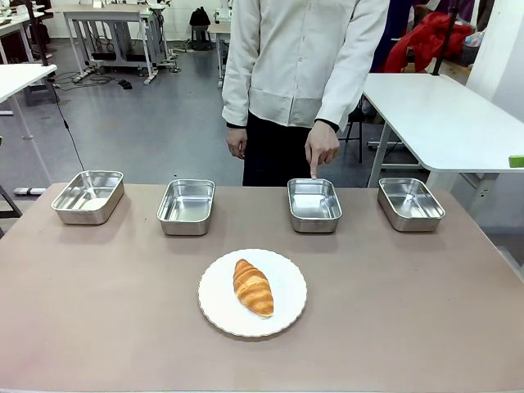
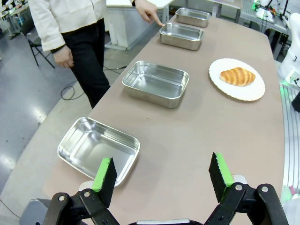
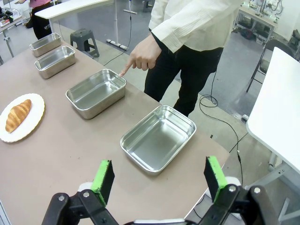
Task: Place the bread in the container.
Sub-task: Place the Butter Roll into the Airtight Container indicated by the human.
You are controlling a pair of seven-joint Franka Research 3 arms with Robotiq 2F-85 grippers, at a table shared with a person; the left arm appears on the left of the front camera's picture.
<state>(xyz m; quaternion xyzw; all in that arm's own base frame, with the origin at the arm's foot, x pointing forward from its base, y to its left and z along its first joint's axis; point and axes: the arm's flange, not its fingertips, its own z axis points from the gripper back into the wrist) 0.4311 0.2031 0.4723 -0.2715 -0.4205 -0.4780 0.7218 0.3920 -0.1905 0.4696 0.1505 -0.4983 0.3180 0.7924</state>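
Left claw (image 2: 161, 164) and right claw (image 3: 158, 165) are held wide, empty. Lower centre of frame, croissant (image 1: 253, 287) is seen on plate (image 1: 214, 299). Pan (image 1: 314, 224) is pointed at by hand (image 1: 321, 147). Pickup and placing are judged not yet done.

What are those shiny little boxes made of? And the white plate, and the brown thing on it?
The shallow rectangular silver pan the person's hand points at, like its three twins, looks like polished metal, probably stainless steel: mirror-bright reflections. The round white plate seems glazed ceramic, maybe plastic: smooth sheen. The golden-brown croissant looks like baked pastry, glossy and ridged; real or toy, unclear.
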